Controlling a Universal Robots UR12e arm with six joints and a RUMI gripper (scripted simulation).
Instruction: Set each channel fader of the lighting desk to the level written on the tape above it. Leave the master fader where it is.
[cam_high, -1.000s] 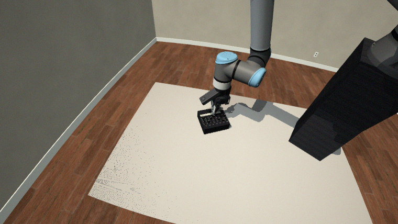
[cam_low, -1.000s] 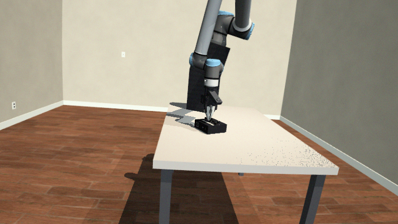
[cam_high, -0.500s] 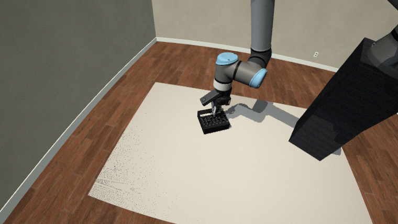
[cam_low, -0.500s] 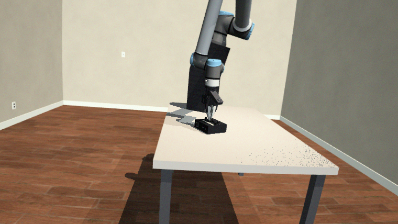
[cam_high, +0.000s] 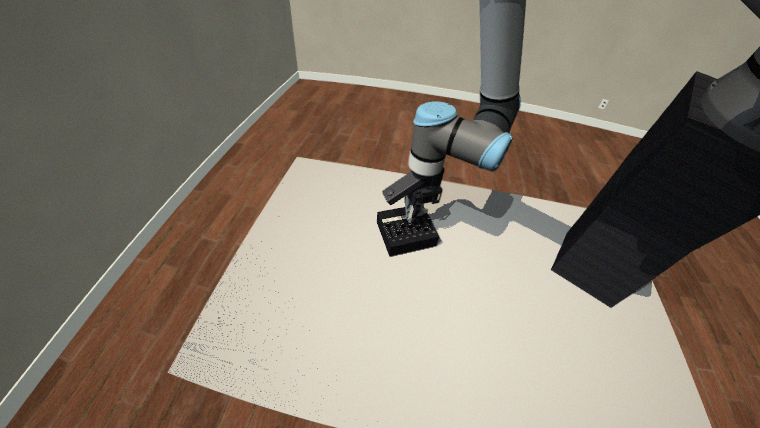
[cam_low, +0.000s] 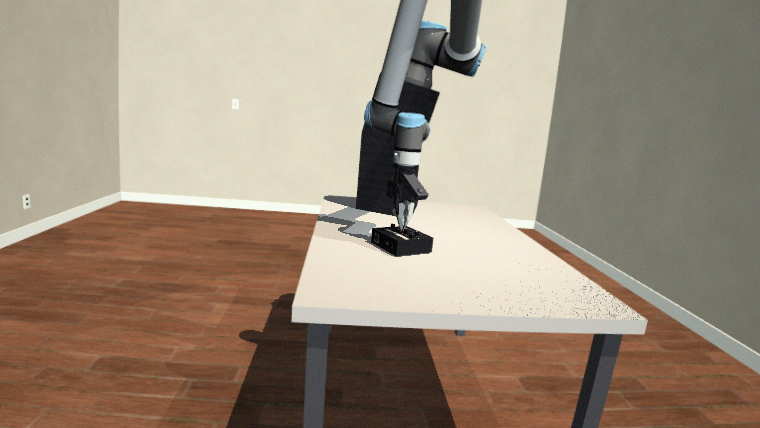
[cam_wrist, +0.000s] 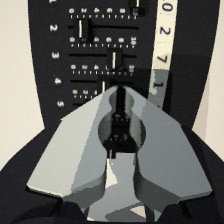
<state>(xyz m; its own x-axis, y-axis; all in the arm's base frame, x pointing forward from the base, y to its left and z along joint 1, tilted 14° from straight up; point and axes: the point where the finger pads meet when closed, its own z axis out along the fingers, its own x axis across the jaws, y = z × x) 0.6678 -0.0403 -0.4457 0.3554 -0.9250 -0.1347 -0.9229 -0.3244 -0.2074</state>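
The black lighting desk (cam_high: 407, 232) lies on the white table; it also shows in the exterior view (cam_low: 402, 240). My gripper (cam_high: 410, 215) points down onto its far part, fingers shut with nothing between them. In the wrist view the shut fingertips (cam_wrist: 119, 90) rest over the row marked 4, right beside that row's fader cap (cam_wrist: 103, 86). Further up I see the fader caps of row 3 (cam_wrist: 114, 59) and row 2 (cam_wrist: 81, 29). The white tape strip (cam_wrist: 162, 50) runs along the right side with the digits 0, 2, 7, 1. The rows below are hidden by my fingers.
A tall black pedestal (cam_high: 664, 196) carrying the arm stands at the table's right back edge. The desk sits near the table's far end, with the table edges well away from it (cam_low: 468, 319).
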